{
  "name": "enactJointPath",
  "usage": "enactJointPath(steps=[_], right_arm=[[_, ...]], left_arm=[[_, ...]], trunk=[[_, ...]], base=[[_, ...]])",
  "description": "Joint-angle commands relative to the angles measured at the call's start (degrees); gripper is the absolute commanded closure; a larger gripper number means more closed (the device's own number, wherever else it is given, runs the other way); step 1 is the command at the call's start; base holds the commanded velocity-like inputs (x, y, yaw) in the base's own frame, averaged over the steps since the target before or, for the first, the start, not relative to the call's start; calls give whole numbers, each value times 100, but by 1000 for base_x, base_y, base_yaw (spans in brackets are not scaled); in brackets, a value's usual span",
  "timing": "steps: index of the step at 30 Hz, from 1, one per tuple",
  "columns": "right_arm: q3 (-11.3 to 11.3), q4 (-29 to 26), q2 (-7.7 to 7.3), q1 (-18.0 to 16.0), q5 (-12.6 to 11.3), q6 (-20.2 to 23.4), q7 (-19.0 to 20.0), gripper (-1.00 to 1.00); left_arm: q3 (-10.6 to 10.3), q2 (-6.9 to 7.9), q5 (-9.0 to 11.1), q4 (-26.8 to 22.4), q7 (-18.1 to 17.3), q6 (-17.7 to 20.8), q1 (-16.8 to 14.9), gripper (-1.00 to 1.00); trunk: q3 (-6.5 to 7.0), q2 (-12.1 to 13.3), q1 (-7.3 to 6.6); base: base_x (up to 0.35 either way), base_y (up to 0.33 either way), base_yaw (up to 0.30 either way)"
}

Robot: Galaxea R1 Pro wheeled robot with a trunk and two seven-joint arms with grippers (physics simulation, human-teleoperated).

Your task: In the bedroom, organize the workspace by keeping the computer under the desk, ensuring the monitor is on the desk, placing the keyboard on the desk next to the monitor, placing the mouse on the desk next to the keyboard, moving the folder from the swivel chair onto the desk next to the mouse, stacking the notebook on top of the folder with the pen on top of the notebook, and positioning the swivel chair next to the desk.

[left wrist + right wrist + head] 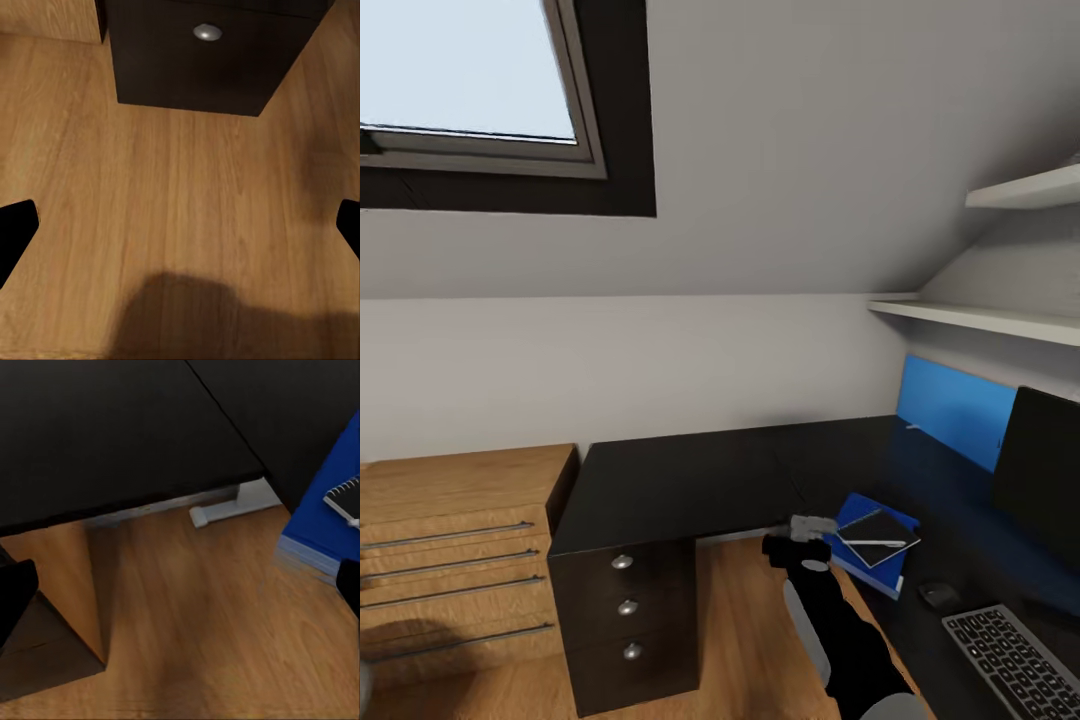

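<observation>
Head view: the right gripper [812, 527] hangs spread apart and empty at the desk [690, 480] edge, the folder [880, 570] just beside it bearing notebook [875, 535] and pen [878, 544]; mouse [937, 595] and keyboard [1015, 660] beyond; left gripper [180, 225] released above the floor [180, 195]

The large L-shaped desk [690, 480] had a smooth black top with a soft sheen, and its black drawer unit [625, 620] looked matt, with small round knobs of shiny metal [622, 562]. Beside it, the light wooden drawer cabinet [455, 560] showed a visible grain and thin metal bar handles, and the warm wooden plank floor [180, 210] looked smooth with a satin finish. The flat bright blue folder [895, 575] looked like smooth card or plastic, the dark notebook [875, 535] on it had a matt cover, and the slim dark grey keyboard [1015, 660] looked like matt plastic.
</observation>
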Motion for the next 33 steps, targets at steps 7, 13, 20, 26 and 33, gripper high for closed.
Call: enactJointPath(steps=[7, 13, 20, 26, 33], right_arm=[[502, 417, 0, 8, -58, -189, -39, -100], [963, 995, 0, 154, -60, -656, 4, -100], [1103, 2966, 0, 224, -42, -2398, 146, -100], [1074, 5446, -21, 230, -31, -5510, 549, -100], [1070, 5576, -63, 305, -35, -5675, 555, -100]], left_arm=[[27, 7, -5, 92, -48, 13, -1, -100], [26, 14, -17, 314, -50, 9, -1, -100], [26, 15, -12, 350, -49, -26, -2, -100], [32, 61, 6, 469, -25, 45, -19, -100], [34, 125, 7, 648, -28, 52, -151, -100]], trunk=[[-7, -5, -3], [-7, -5, -3], [47, 115, -69], [155, 356, -200], [281, 636, -354]], base=[[-333, 0, 0], [-334, 0, 0], [-173, 0, 0], [-9, 0, 174], [0, 0, 275]])
